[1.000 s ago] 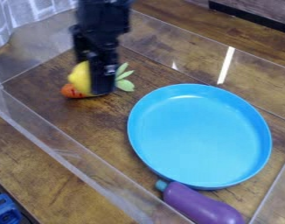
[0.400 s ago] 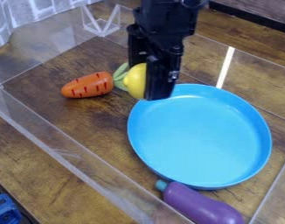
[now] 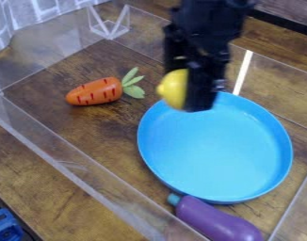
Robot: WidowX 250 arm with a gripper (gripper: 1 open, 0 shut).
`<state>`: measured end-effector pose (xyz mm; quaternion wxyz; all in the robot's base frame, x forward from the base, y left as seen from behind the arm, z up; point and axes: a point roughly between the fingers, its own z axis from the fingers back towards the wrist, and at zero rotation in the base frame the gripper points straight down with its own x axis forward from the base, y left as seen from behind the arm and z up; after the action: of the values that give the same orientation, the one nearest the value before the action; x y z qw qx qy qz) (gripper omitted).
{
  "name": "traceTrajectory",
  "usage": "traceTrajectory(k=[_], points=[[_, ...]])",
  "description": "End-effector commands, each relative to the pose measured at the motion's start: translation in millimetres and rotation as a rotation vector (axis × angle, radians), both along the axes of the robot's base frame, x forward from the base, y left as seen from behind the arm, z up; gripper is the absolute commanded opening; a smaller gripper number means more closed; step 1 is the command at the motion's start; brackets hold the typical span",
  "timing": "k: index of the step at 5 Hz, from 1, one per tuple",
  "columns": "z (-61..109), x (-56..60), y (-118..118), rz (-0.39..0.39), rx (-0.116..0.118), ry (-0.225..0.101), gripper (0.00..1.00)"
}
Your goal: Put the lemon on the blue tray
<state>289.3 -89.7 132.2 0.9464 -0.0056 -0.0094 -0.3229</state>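
No words, numbers or signs can be read anywhere here; nothing has a label to tell.

Colours in the scene, placed relative to the tray. Tray (image 3: 225, 151): plain sky blue, unpatterned, with pale glare along its rim. Lemon (image 3: 176, 88): bright yellow, smooth, above the tray's upper-left rim. Gripper (image 3: 194, 89): black, at the lemon. Carrot (image 3: 93, 92): orange with fine darker ridges and light green leaves, left of the tray. Eggplant (image 3: 219, 222): glossy purple with a teal cap, just below the tray. Table (image 3: 68, 141): dark brown wood grain with streaks of white reflection
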Motion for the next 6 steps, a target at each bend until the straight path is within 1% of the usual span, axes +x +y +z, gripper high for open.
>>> traceTrajectory(k=[1,2,3,4,5,6], points=[[11.5,15.7,-32.3,-0.018,-0.034,-0.063,0.00],[-2.4,22.4,-55.1,-0.045,-0.036,-0.057,0.00],[-20.4,23.9,-60.5,-0.050,-0.041,-0.054,0.00],[-29.1,23.6,-60.2,-0.040,-0.049,-0.057,0.00],[-33.6,24.5,-58.1,-0.032,-0.059,-0.074,1.00],[-42.8,30.9,-61.0,-0.033,-0.058,-0.077,1.00]])
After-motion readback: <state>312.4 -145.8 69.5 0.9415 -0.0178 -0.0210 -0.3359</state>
